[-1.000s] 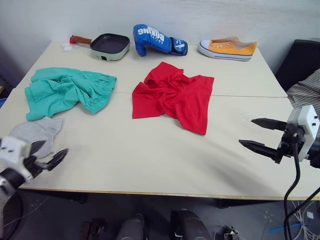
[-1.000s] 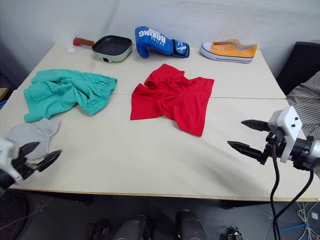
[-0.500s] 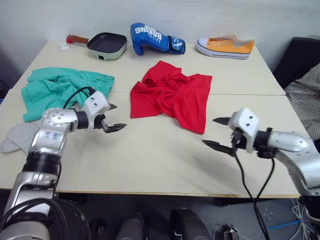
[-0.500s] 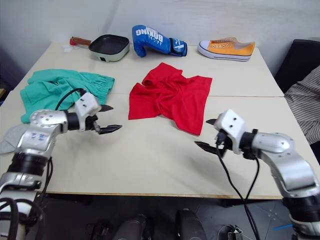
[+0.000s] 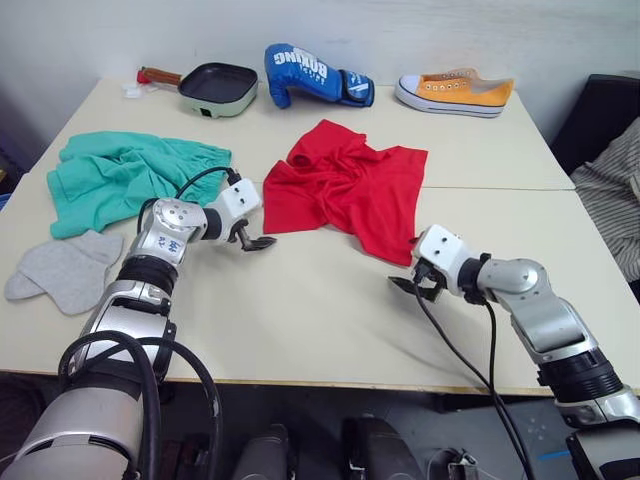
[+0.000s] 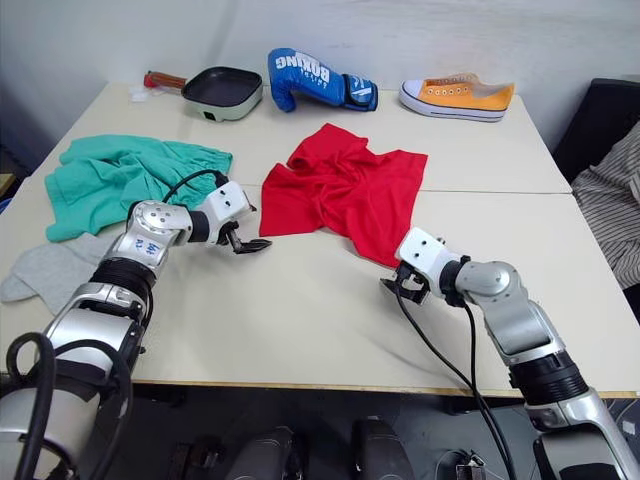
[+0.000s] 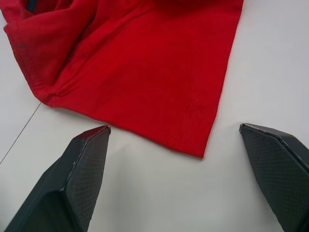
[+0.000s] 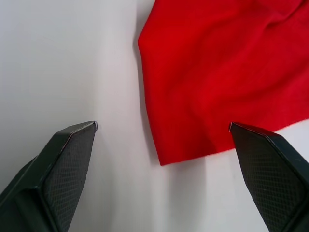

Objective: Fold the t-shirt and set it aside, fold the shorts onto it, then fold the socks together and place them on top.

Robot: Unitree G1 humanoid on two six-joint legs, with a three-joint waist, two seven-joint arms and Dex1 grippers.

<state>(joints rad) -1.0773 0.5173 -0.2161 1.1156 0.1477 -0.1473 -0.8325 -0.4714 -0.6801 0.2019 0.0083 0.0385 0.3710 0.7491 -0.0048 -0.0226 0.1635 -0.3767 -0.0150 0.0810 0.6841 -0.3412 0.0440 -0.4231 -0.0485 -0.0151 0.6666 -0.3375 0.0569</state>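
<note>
Your right gripper (image 5: 412, 279) sits with fingers spread just off the near corner of the t-shirt (image 5: 350, 190). Your left gripper (image 5: 252, 236), also spread, faces its left corner. The socks (image 5: 65, 270) lie near left, the shorts (image 5: 125, 178) beyond them on the table (image 5: 300, 320).

Both arms have swung in from the table's near corners — the left gripper (image 5: 252, 236) now sits just beside the near-left corner of the red t-shirt (image 5: 350, 190), and the right gripper (image 5: 413, 277) just beside its near-right corner. Each one's fingers are spread wide — neither touches the cloth yet.
</note>
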